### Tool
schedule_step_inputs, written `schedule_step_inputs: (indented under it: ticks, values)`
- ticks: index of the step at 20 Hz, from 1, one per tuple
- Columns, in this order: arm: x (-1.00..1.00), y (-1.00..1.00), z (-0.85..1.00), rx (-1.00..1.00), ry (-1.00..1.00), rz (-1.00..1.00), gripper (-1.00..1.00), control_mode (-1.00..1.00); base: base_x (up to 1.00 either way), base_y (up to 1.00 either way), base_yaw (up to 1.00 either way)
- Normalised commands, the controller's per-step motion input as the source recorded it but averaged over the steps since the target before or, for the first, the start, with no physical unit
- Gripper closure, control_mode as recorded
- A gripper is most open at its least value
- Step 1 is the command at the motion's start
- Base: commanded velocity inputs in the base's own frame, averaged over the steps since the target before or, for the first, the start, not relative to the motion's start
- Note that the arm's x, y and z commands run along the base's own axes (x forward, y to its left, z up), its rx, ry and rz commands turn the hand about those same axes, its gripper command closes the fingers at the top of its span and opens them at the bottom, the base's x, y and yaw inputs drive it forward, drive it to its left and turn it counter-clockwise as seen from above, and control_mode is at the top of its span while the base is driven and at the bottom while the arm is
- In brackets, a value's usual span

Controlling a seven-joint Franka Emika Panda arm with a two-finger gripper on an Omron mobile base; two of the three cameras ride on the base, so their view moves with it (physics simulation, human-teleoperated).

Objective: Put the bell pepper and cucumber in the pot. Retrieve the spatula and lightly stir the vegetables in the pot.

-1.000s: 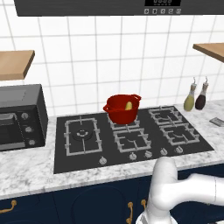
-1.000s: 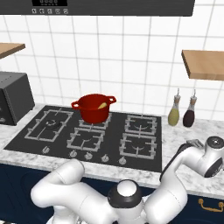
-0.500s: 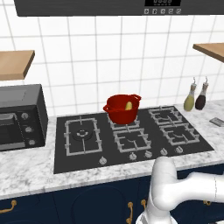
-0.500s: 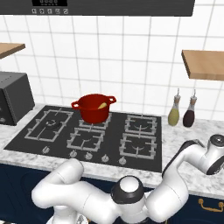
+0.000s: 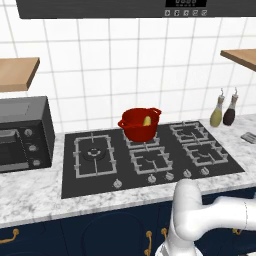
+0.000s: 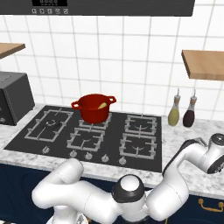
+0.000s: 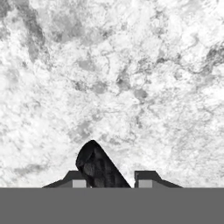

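Marble countertop [image 7: 109, 65], white with grey veins, is what the hand camera looks straight down at. The claw [image 7: 112, 181] sits just over it, fingertips [image 7: 78, 180] poking up at the bottom with a moderate gap between them. A dark, rough-looking rounded thing [image 7: 94, 164] sticks up in that gap, right against one fingertip and with some daylight left before the other. Honestly I can't tell if the claw is pinching it or just straddling it, and I can't make out what the thing is either.

Moving outward, the arm [image 6: 197, 153] bends low over the counter, off past the cooktop on the bottle side. In the left base view a flat grey piece [image 5: 248, 137] lies on the marble [image 5: 30, 200] at the picture's edge, a bit in front of the two bottles. It could be the spatula's head, but it's cut off, so not sure.

The two bottles [image 5: 223, 111] [image 6: 181, 113], one olive, one dark, stand side by side against the tiled wall.

The red pot [image 5: 140, 125] [image 6: 94, 108] is upright on the rear middle burner of the black cooktop [image 5: 70, 180] [image 6: 113, 135], well apart from the claw. Something yellowish [image 5: 147, 121] [image 6: 103, 105] peeks over its rim.

At the far end of the counter there's a dark countertop oven [image 5: 22, 132] [image 6: 13, 96].
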Motion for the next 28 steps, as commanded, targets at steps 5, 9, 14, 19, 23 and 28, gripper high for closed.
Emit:
schedule_step_inputs:
  ticks: [5, 9, 14, 19, 23, 28]
  values:
    - [-0.03, 0.05, 0.00, 0.00, 0.00, 0.00, 1.00, -1.00, 0.00, 0.00, 0.00]
    - [-0.16, 0.26, 0.05, 0.00, -0.03, 0.00, 1.00, -1.00, 0.00, 0.00, 0.00]
    - [-0.23, 0.38, 0.20, -0.04, -0.04, 0.02, 1.00, -1.00, 0.00, 0.00, 0.00]
    - [-0.46, 0.30, 0.31, -0.01, 0.00, 0.01, 1.00, -1.00, 0.00, 0.00, 0.00]
    - [-0.52, 0.42, 0.44, -0.04, 0.00, 0.04, 1.00, -1.00, 0.00, 0.00, 0.00]
    - [-0.57, 0.57, 0.45, -0.11, 0.00, 0.13, 1.00, -1.00, 0.00, 0.00, 0.00]
